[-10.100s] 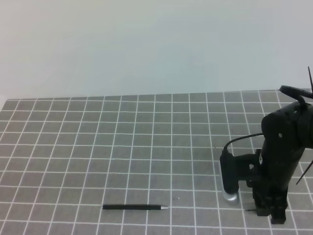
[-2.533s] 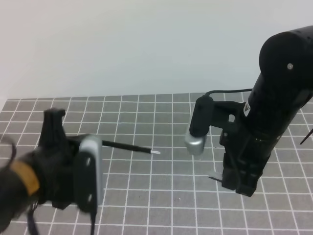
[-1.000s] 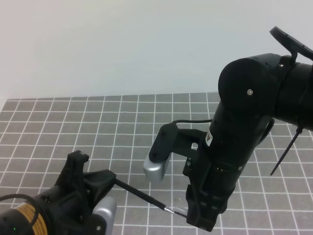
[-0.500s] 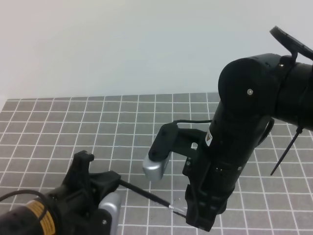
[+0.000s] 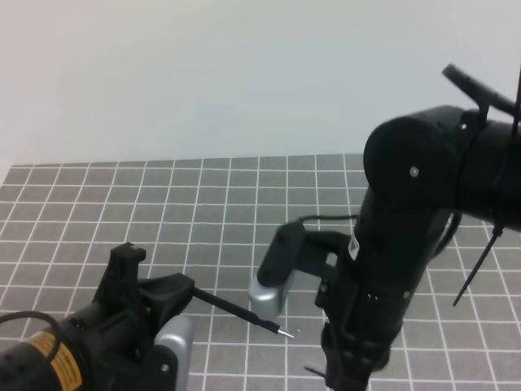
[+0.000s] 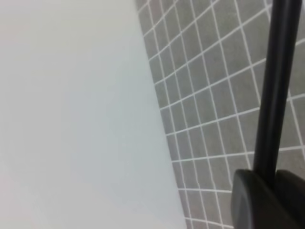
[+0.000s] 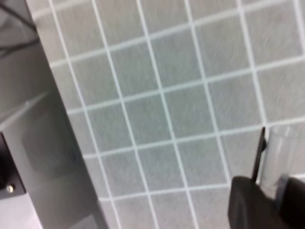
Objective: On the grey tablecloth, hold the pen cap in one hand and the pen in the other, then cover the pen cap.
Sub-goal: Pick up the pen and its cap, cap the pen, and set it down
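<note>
gripping the slim black pen (image 5: 236, 310) raised off the grey grid tablecloth (image 5: 203, 204), the left gripper (image 5: 175, 292) aims its silver tip toward the right gripper (image 7: 259, 193), whose jaws pinch a small clear-looking cap (image 7: 274, 157) for mating.

You have pulled the pen (image 5: 238, 312) back: its silver tip now hangs free, apart from the right gripper (image 5: 346, 376). That arm has dropped lower and nearer.

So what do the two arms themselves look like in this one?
Both arms are matte black. The left arm has a yellow-orange label band. The right arm is bulkier, with a white sticker and a thin black cable. Each carries a black-and-silver wrist camera.
</note>
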Controlling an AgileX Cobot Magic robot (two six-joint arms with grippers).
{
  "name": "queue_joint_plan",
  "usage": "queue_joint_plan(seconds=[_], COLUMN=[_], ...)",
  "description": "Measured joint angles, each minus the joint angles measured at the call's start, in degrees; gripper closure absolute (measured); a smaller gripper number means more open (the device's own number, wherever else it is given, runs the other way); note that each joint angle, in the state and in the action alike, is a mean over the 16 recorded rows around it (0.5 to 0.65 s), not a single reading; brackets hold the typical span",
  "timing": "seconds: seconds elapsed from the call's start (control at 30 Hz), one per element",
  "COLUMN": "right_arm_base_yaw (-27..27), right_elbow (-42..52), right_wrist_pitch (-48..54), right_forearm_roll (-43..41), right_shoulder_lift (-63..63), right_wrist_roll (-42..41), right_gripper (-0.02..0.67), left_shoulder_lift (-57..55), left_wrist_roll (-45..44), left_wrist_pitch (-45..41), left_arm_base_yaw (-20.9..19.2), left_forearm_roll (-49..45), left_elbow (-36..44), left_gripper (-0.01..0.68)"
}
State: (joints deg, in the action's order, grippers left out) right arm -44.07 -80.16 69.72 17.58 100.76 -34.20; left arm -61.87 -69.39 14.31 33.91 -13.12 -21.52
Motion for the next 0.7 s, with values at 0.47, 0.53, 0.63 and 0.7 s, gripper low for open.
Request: queue_joint_plan(seconds=[0.47,0.53,0.63,0.7], right_arm_base_yaw=[0.0,0.0,0.0,0.0], right_elbow=[1.9,1.9,1.9,1.9], right_wrist_pitch=[-0.1,-0.1,-0.1,-0.1], right_forearm_roll=[-1.6,-1.6,-1.5,-1.3], right_shoulder_lift=[0.0,0.0,0.0,0.0], right_wrist_roll=[-0.7,-0.8,-1.1,-1.3], right_gripper=[0.558,0.558,0.558,0.558], left_shoulder_lift=[0.6,0.6,0.6,0.6], left_wrist_roll=[-0.3,-0.4,-0.4,-0.4], left_wrist_pitch=[-3.4,-3.5,-3.4,-3.3], left_arm_base_yaw=[0.1,0.1,0.1,0.1], left_forearm_roll=[-0.7,-0.9,-1.2,-1.2], left_elbow=[0.1,0.1,0.1,0.1], left_gripper=[0.631,0.631,0.631,0.631])
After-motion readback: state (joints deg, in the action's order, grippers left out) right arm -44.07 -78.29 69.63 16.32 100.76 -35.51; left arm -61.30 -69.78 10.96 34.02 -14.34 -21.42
